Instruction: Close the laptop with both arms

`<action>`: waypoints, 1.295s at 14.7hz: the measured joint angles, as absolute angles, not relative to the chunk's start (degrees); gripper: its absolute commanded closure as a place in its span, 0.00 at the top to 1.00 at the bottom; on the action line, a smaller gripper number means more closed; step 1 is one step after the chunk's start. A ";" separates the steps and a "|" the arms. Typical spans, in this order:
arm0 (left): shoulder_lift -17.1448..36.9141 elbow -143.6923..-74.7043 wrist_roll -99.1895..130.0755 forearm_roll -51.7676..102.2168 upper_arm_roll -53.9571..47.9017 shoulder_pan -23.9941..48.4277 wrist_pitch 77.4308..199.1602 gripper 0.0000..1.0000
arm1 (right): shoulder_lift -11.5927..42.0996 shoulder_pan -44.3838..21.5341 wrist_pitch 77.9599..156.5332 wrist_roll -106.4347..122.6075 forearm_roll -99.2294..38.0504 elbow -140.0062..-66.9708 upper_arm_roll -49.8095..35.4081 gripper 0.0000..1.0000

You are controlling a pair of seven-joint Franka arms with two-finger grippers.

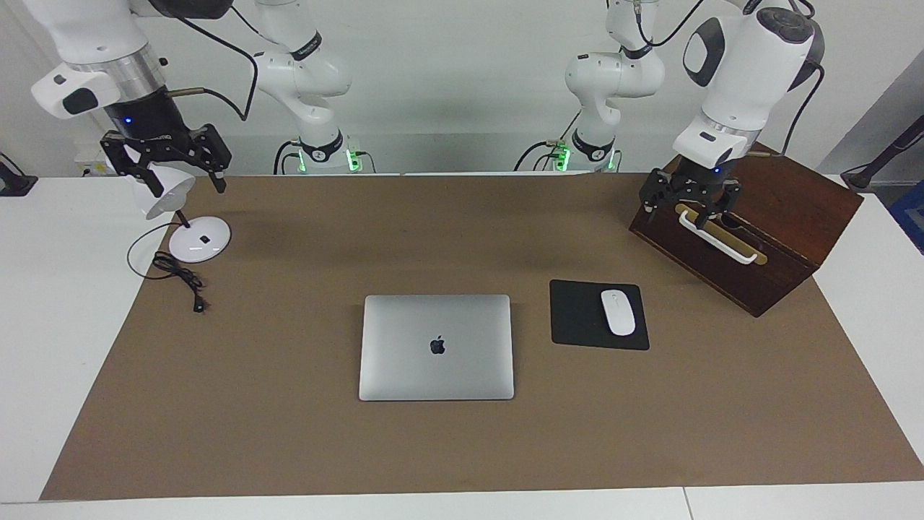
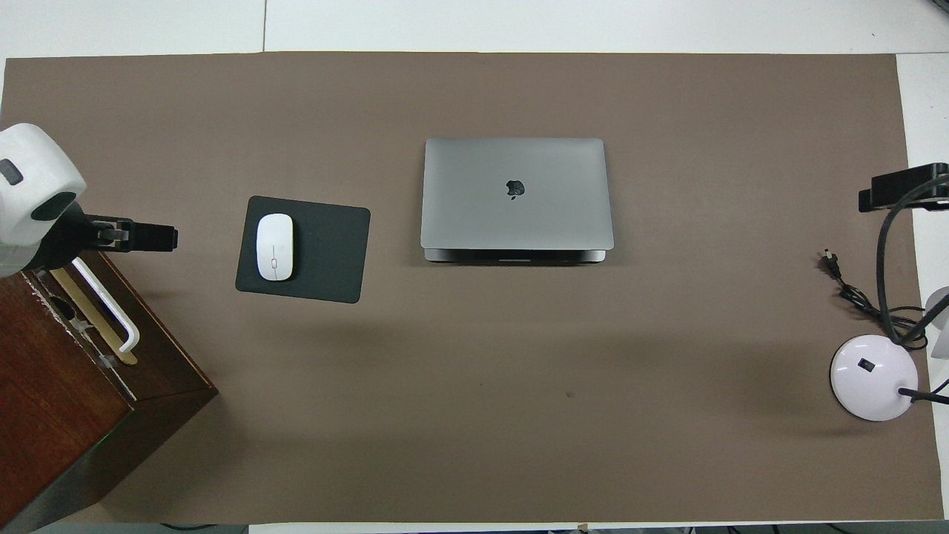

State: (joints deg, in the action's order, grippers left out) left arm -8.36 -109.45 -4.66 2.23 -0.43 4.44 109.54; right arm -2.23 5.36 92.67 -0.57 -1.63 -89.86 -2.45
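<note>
The grey-silver laptop lies shut and flat in the middle of the brown mat, Apple logo up; it also shows in the overhead view. My left gripper hangs open and empty over the handle edge of the wooden box, well away from the laptop; in the overhead view it shows at the box's corner. My right gripper hangs open and empty over the desk lamp at the right arm's end of the table; the overhead view shows only its tip.
A black mouse pad with a white mouse lies beside the laptop toward the left arm's end. A dark wooden box with a white handle stands there too. A white desk lamp and its black cable sit at the right arm's end.
</note>
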 measured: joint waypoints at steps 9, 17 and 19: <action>-8.42 -99.88 -4.67 -0.81 -0.53 0.27 98.26 1.00 | -2.55 -0.38 92.63 -0.92 -1.11 -92.27 3.05 1.00; -6.54 -98.79 -4.65 -0.84 0.68 1.67 93.83 1.00 | -2.63 -0.38 93.58 -0.92 -1.11 -93.35 3.18 1.00; -6.36 -98.79 -4.64 -0.84 4.55 4.84 93.82 1.00 | -2.61 -0.38 94.14 -0.92 -0.84 -93.56 3.18 1.00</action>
State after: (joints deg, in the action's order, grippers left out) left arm -6.36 -98.79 -4.64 -0.84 4.55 4.84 93.82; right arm -2.61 -0.38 94.14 -0.92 -0.84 -93.56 3.18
